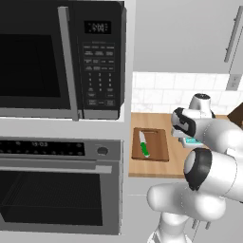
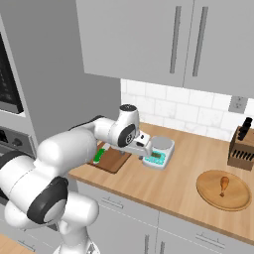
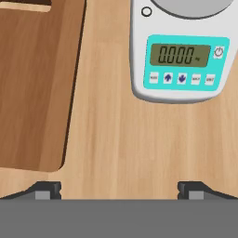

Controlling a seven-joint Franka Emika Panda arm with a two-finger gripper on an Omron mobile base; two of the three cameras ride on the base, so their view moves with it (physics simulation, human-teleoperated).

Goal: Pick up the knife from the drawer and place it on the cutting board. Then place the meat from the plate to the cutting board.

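Observation:
The knife (image 1: 144, 144), with its green handle (image 2: 98, 156), lies on the dark brown cutting board (image 1: 156, 144) (image 2: 113, 159) at the counter's left end. My gripper (image 2: 143, 155) (image 3: 120, 190) hangs open over bare counter between the cutting board (image 3: 32, 83) and a kitchen scale, with nothing between its fingertips (image 3: 46, 189). The meat (image 2: 224, 184), a small drumstick, rests on the round wooden plate (image 2: 208, 191) far to the right. A drawer front (image 2: 129, 208) under the counter is shut.
A white scale with a teal panel (image 3: 186, 56) (image 2: 159, 151) stands just right of the board. A knife block (image 2: 241, 146) sits at the back right. A microwave (image 1: 61, 59) and an oven (image 1: 57, 185) fill the wall to the left.

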